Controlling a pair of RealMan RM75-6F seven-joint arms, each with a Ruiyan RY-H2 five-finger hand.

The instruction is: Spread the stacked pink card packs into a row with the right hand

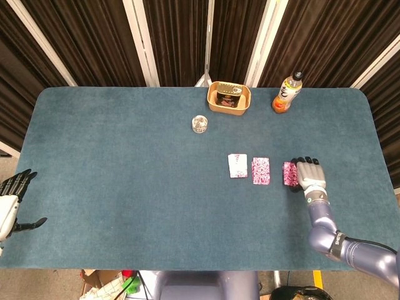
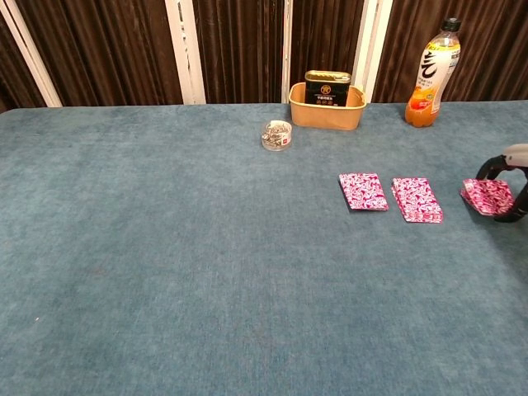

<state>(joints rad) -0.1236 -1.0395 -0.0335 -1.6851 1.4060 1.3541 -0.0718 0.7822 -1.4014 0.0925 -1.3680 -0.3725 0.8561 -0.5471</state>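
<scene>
Pink card packs, three in view, lie in a left-to-right line on the blue table (image 1: 125, 187). The first pack (image 2: 362, 190) and the second pack (image 2: 417, 199) rest flat, near each other but apart. The third pack (image 2: 487, 196) sits further to the right, tilted and partly raised, held in the right hand (image 1: 309, 174) — fingers over its far edge, thumb under the near edge in the chest view. From the head view the third pack (image 1: 289, 173) shows just left of the hand, in line with the other two. The left hand (image 1: 14, 194) hangs off the table's left edge, fingers apart, holding nothing.

Stage, as judged: the last pack is at its place and awaits release; whether it touches the table cannot be told.

Risks from here:
- A release from a tilt may let the pack flip or skid out of line.
- A thumb caught under the edge may drag the pack on withdrawal.
- The gap to the second pack looks wider than the first gap — the row may end uneven.

Well behind stand a small glass jar (image 1: 199, 124), a paper bowl (image 1: 229, 98) holding a tin, and an orange drink bottle (image 1: 287, 92).
</scene>
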